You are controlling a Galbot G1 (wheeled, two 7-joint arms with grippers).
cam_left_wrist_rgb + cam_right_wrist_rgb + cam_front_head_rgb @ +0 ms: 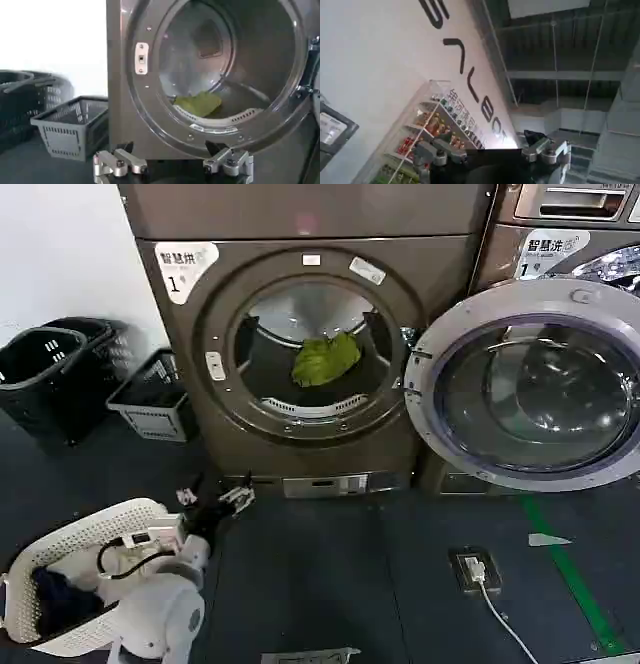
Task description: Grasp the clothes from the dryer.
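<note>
The bronze-brown dryer (300, 449) marked "1" stands with its round mouth open. The clothes (325, 359), a bunched lime-green piece, lie on the drum floor just inside the mouth and show again as the clothes (197, 103) in the left wrist view. My left gripper (215, 496) hovers low above the floor before the dryer's lower left corner, well below and short of the clothes. It faces the porthole ring (150, 115), and the left gripper (172, 165) is open and empty. My right gripper (492, 152) is open, aimed up at a wall and ceiling.
The silver-rimmed glass door (530, 384) hangs open to the right of the mouth. A grey basket (150, 399) and black baskets (50, 374) stand left of the dryer. A white basket (75, 584) with dark and white fabrics sits near my left arm. A floor socket with cable (475, 569) lies right.
</note>
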